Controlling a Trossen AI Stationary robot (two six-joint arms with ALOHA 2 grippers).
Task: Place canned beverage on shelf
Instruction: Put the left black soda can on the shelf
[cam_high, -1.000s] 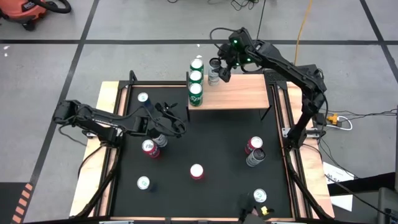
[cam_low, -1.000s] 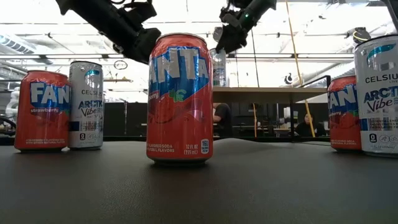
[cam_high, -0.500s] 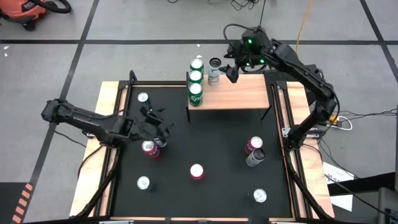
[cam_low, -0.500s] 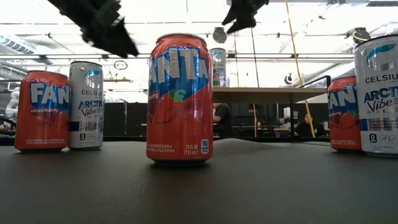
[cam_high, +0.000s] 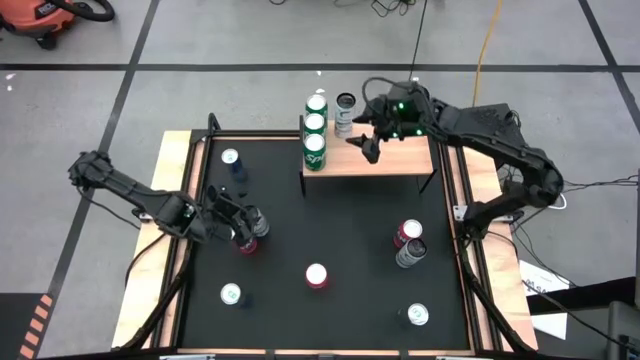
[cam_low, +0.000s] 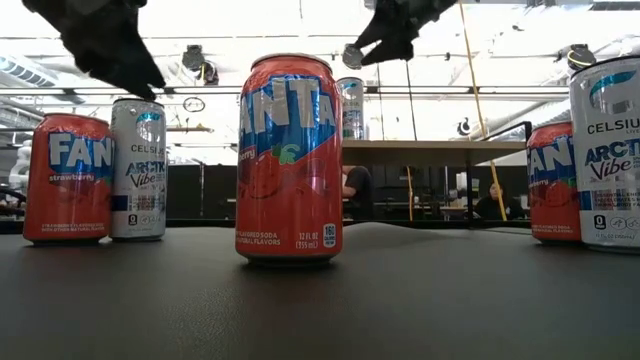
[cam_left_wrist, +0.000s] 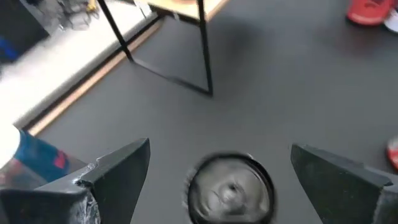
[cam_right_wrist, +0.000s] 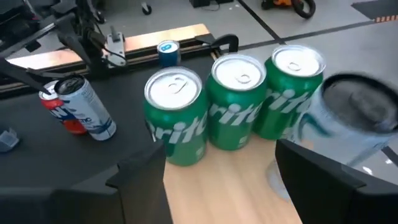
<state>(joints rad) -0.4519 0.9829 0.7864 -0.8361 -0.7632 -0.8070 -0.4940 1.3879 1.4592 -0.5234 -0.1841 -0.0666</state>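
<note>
Cans crowd the near part of the black mat (cam_high: 340, 230) on the bench: in the low view a red Fanta can (cam_low: 289, 158) stands upright closest to the camera, with a red Fanta and a silver Celsius pair (cam_low: 95, 177) farther back on one side and another such pair (cam_low: 590, 160) at the opposite edge. From above, silver-topped cans stand singly near the front at (cam_high: 231, 294) and (cam_high: 418, 315), and the middle red can shows at (cam_high: 317, 276). Left tool (cam_high: 238, 215) is low over the mat, its arm reaching in from the bench's left edge; its fingers (cam_left_wrist: 118, 177) are spread wide, empty, on either side of a black-topped can (cam_left_wrist: 230, 190) directly below them, without touching it. That can sits touching a red one (cam_high: 240, 240). Beyond them another lone silver-topped can (cam_high: 231, 157) stands near the far left corner. Farther back is the shelf (cam_high: 385, 155), a light-wood top on thin black legs at the far edge of the mat. Along its left end three green Sprite cans (cam_high: 315, 127) stand upright in a touching row, and a silver canned beverage (cam_high: 345, 110) stands upright just beside them at the far edge. Right tool (cam_high: 368, 130) hovers above the shelf top, just beside that silver can but apart from it, with its fingers (cam_right_wrist: 323, 171) parted and holding nothing; its arm folds back over the bench's right side.
</note>
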